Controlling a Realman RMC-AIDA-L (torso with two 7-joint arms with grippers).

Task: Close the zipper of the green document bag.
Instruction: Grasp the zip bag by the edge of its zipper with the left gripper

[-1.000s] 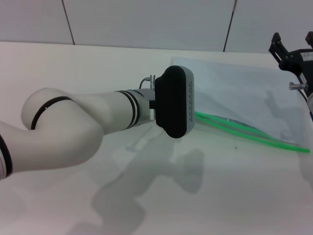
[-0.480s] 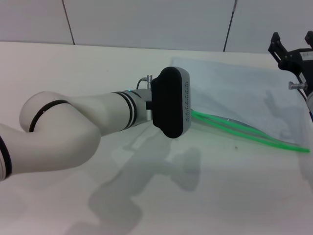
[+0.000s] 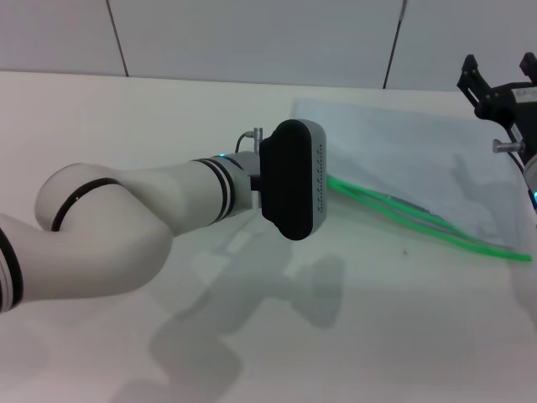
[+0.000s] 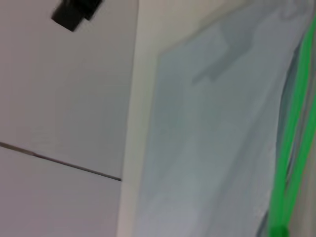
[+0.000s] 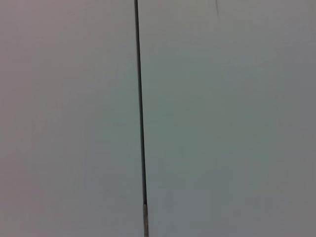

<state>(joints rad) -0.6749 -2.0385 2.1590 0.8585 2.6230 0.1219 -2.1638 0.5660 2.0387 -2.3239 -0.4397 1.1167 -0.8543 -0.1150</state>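
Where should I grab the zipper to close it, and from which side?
Likely the small green slider, where the zipper strips meet near the left arm's end. The strips spread apart toward the robot's right, so pinch it from above and pull that way.

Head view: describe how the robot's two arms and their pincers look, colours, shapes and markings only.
The left arm is a glossy white rounded tube with thin black rings at its joints and a small blue light by the wrist. It ends in a black oval housing with a grey side strip, which hides its pincer. The right pincer is black and angular with pronged fingers, with a silver bolt beneath.
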